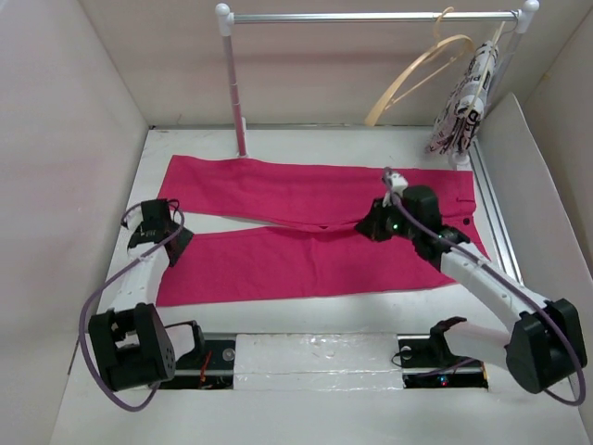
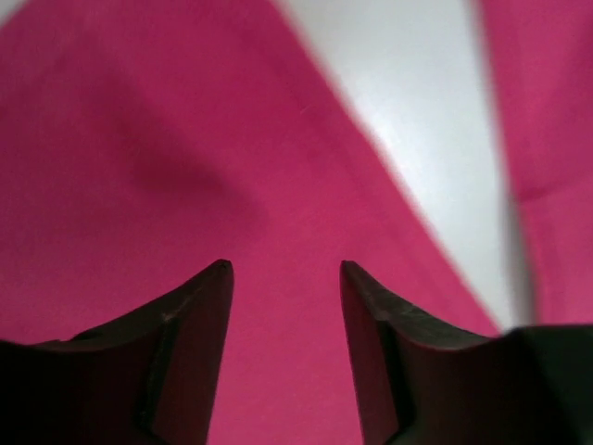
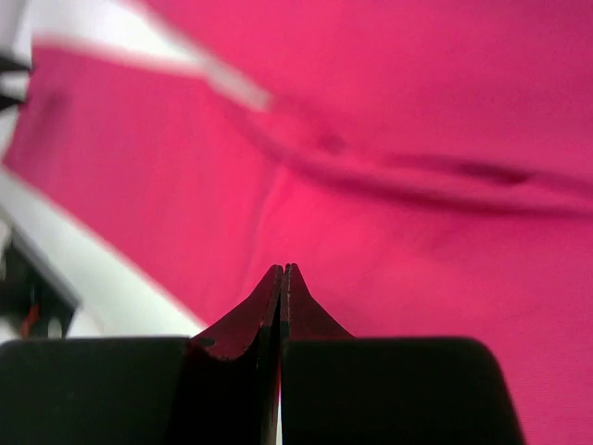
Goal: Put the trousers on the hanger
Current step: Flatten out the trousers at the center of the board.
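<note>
The magenta trousers point(image 1: 296, 264) lie flat on the white table, legs pointing left and waist at the right. The tan wooden hanger point(image 1: 417, 74) hangs tilted from the rail at the back right. My left gripper point(image 1: 178, 234) is open and empty over the left end of the near leg. In the left wrist view its open fingers point(image 2: 285, 267) hover just over the pink cloth point(image 2: 139, 139). My right gripper point(image 1: 368, 226) sits over the crotch, where the two legs meet. In the right wrist view it point(image 3: 282, 269) is shut, with pink cloth point(image 3: 417, 93) beyond the tips and none seen pinched.
A white rail point(image 1: 371, 17) on posts spans the back, its left post point(image 1: 239, 102) standing at the trousers' far edge. A black-and-white patterned garment point(image 1: 463, 102) hangs at the rail's right end. White walls enclose the table. A white panel lies between the arm bases.
</note>
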You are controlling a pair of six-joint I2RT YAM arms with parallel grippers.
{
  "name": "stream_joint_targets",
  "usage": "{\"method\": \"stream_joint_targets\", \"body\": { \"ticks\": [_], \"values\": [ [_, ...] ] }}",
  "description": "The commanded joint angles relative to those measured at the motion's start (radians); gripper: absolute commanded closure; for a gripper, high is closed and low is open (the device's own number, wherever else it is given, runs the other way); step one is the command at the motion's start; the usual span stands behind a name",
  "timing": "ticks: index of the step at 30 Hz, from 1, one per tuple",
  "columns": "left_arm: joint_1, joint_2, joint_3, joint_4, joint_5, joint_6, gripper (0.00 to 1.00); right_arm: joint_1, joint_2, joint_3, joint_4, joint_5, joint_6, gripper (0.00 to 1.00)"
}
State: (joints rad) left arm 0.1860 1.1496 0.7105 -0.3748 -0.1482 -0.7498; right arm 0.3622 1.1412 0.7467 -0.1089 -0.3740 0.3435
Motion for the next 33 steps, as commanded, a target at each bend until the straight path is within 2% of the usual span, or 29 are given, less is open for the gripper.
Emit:
{"method": "stream_joint_targets", "body": {
  "ticks": [1, 2, 4, 5, 9, 13, 17, 18, 21, 22, 24, 25, 28, 30, 33],
  "values": [
    [0.012, 0.028, -0.065, -0.029, 0.065, -0.043, 0.56, 0.115, -0.032, -0.036, 0.008, 0.029, -0.024, 1.0],
    [0.012, 0.065, -0.072, 0.005, 0.07, -0.043, 0.67, 0.157, -0.034, -0.041, -0.001, 0.038, -0.035, 1.0],
    [0.012, 0.104, -0.077, 0.04, 0.09, -0.031, 0.77, 0.187, -0.04, -0.049, -0.027, 0.047, -0.044, 1.0],
    [0.021, 0.172, -0.062, 0.072, 0.09, -0.028, 0.9, 0.217, -0.064, -0.052, -0.052, 0.062, -0.049, 1.0],
    [0.021, 0.281, 0.019, 0.125, 0.082, -0.013, 0.93, 0.231, -0.115, -0.053, -0.092, 0.109, -0.037, 1.0],
    [0.021, 0.528, 0.188, 0.143, 0.055, 0.009, 0.96, 0.231, -0.184, -0.044, -0.167, 0.17, -0.032, 0.99],
    [0.021, 0.65, 0.354, 0.073, 0.05, 0.027, 0.99, 0.231, -0.248, -0.04, -0.207, 0.201, -0.035, 0.97],
    [0.007, 0.644, 0.389, 0.063, 0.055, 0.03, 0.99, 0.231, -0.264, -0.037, -0.23, 0.204, -0.038, 0.97],
    [-0.025, 0.515, 0.368, 0.056, 0.035, 0.053, 0.88, 0.231, -0.288, -0.04, -0.262, 0.199, -0.051, 0.94],
    [-0.025, 0.43, 0.357, 0.047, 0.032, 0.056, 0.78, 0.231, -0.293, -0.043, -0.267, 0.195, -0.054, 0.93],
    [-0.016, 0.336, 0.302, 0.036, 0.013, 0.055, 0.66, 0.231, -0.307, -0.055, -0.27, 0.188, -0.06, 0.88],
    [-0.004, 0.241, 0.278, 0.033, 0.003, 0.058, 0.61, 0.231, -0.31, -0.059, -0.268, 0.179, -0.061, 0.84],
    [0.079, 0.084, 0.167, 0.016, -0.019, 0.061, 0.61, 0.231, -0.316, -0.069, -0.259, 0.152, -0.066, 0.77],
    [0.125, 0.03, 0.094, 0.001, -0.034, 0.063, 0.61, 0.231, -0.314, -0.064, -0.276, 0.141, -0.078, 0.76],
    [0.265, -0.028, 0.003, 0.011, 0.022, 0.082, 0.61, 0.231, -0.314, -0.066, -0.302, 0.126, -0.087, 0.76]
  ]
}}
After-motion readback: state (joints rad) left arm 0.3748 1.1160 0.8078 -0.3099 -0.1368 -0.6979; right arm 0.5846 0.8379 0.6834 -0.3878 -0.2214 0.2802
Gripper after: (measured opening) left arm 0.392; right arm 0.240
